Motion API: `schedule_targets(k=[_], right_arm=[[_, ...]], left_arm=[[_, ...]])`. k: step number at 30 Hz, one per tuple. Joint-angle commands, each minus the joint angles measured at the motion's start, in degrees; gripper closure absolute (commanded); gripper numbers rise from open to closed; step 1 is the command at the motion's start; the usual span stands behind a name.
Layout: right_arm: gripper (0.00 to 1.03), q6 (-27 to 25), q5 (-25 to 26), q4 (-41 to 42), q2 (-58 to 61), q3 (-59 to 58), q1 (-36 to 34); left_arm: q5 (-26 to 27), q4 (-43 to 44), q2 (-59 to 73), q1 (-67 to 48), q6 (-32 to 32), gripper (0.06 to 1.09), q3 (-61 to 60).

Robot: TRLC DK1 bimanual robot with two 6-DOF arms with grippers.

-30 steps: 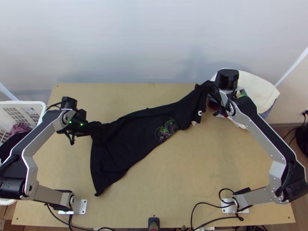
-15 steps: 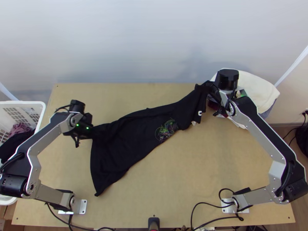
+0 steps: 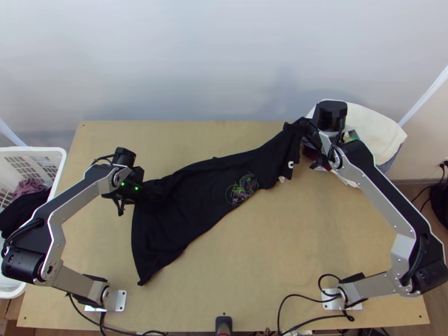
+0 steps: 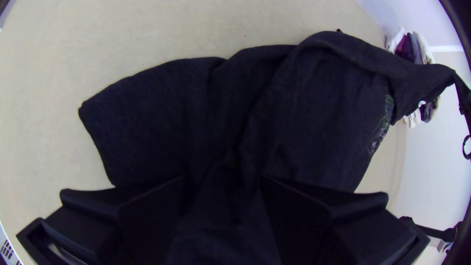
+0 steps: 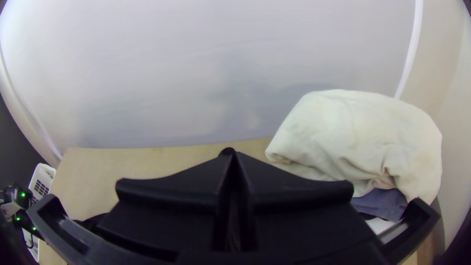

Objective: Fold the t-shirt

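Black t-shirt (image 3: pixel 190 201) slants across the table (image 3: pixel 269 263) toward its far right corner, pinched there by the right end effector (image 5: pixel 233 159); the left end effector (image 4: pixel 223 181) is closed on the shirt's left end. Likely light, floppy: grip by hem corners.

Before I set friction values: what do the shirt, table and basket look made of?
Shirt: soft matte cloth, likely cotton knit; loose folds, no shine.
Table: smooth, dull wood or wood-based board; even light tan face, can't tell solid from ply.
Basket: probably moulded plastic, white, smooth; slotted wall, rounded rim.
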Motion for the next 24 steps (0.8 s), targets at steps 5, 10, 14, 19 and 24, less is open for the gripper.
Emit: schedule_targets(k=[5,10,14,19,24], right_arm=[[1.0,-0.38,0.61,1.06,-0.86,-1.61,0.33],[1.0,-0.38,0.61,1.06,-1.38,-1.78,0.07],[1.0,-0.64,0.61,1.06,-1.65,-1.43,-0.2],[1.0,-2.58,0.69,1.06,-2.44,-0.55,-0.11],[1.0,-8.47,1.75,4.14,-5.34,0.94,1.91]], left_arm=[[-0.56,4.45,-1.52,-0.21,-1.34,1.04,-3.86],[-0.56,6.12,-3.01,0.31,-1.43,1.04,-4.74],[-0.65,6.12,-4.77,3.74,-3.37,1.04,-1.31],[-1.7,6.12,-7.14,9.81,-7.67,1.04,8.35],[-2.23,6.21,-9.43,12.97,-10.92,1.04,17.32]])
